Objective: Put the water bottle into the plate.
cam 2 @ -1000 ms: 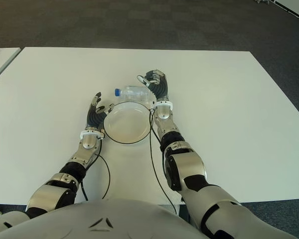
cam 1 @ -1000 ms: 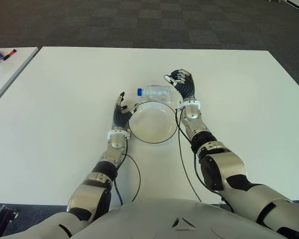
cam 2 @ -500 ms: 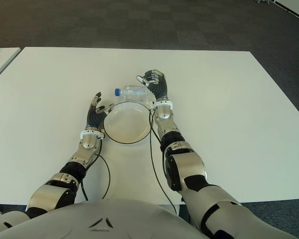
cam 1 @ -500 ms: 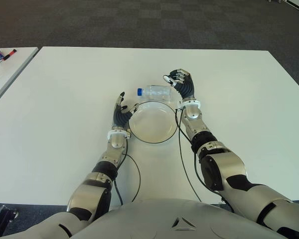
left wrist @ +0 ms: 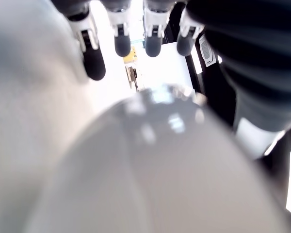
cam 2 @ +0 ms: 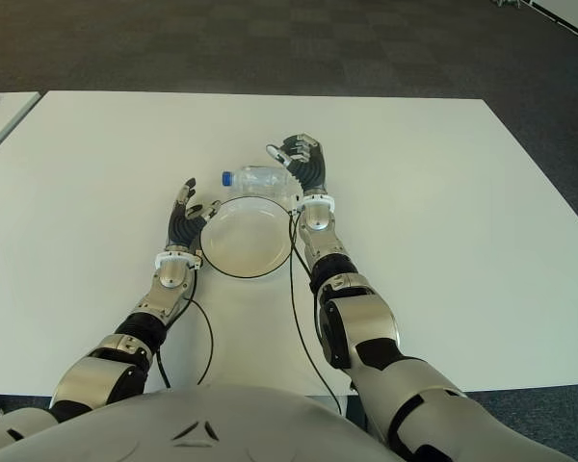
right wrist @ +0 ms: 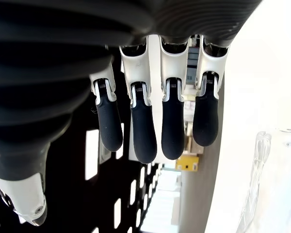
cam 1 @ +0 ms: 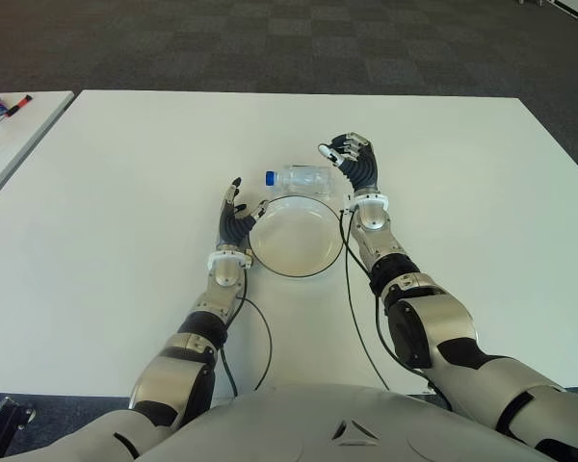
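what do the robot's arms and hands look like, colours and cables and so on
Both arms have glossy silver-grey shells with black joints. The left hand and right hand have dark ribbed palms and fingers, with white segments and black rubbery fingertips. A white cuff rings each wrist. A thin black cable runs along each forearm, looping onto the white table.

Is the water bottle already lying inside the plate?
No, the water bottle lies on its side on the table, just beyond the plate.
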`<state>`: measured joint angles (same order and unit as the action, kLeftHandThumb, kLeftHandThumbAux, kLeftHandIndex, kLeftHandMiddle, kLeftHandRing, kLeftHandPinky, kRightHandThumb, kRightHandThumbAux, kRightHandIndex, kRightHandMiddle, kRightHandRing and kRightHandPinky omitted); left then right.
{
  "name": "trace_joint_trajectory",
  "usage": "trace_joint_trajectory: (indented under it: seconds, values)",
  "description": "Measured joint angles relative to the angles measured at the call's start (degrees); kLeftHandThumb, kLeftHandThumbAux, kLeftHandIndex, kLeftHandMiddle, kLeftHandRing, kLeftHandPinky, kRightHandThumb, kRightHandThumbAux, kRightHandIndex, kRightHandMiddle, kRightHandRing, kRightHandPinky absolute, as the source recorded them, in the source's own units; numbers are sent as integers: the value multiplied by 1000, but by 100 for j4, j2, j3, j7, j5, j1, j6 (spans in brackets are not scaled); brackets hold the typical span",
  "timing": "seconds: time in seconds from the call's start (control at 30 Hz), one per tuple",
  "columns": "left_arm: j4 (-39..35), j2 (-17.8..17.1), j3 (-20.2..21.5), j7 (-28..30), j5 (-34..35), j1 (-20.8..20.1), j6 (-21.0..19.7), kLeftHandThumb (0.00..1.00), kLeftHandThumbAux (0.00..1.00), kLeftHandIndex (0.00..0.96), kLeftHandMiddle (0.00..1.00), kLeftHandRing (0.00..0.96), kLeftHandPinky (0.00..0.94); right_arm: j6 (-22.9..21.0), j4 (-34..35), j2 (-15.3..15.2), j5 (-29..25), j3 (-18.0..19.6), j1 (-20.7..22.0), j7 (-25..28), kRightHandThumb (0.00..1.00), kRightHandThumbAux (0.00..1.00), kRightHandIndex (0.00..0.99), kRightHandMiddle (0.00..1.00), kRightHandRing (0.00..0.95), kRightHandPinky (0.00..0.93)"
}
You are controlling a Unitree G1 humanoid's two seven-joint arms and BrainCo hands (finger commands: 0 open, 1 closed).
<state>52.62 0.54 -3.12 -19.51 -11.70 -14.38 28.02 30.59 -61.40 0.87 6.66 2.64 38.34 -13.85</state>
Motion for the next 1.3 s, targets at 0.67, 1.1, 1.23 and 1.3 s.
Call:
trace_joint_trajectory:
  seconds: [0.67,1.1,1.23,1.3]
  values:
    - [23,2,0,0,0,-13,0,256,615,22,0,0,0,0,-10,-45,40,-65,0,-17,951,655,420,504,477,505]
    - [34,8,0,-4,0,-17,5,257,616,22,0,0,0,-143,-422,-301,492,-383,175,-438,949,660,386,514,484,498]
    - [34,20,0,-26,-1,-17,10,257,618,23,0,0,0,-410,-616,-466,806,-602,420,-632,948,660,381,519,495,526]
    - [34,32,-2,-47,-2,-17,13,258,619,24,0,0,0,-573,-746,-590,1072,-785,615,-764,948,660,380,520,502,530]
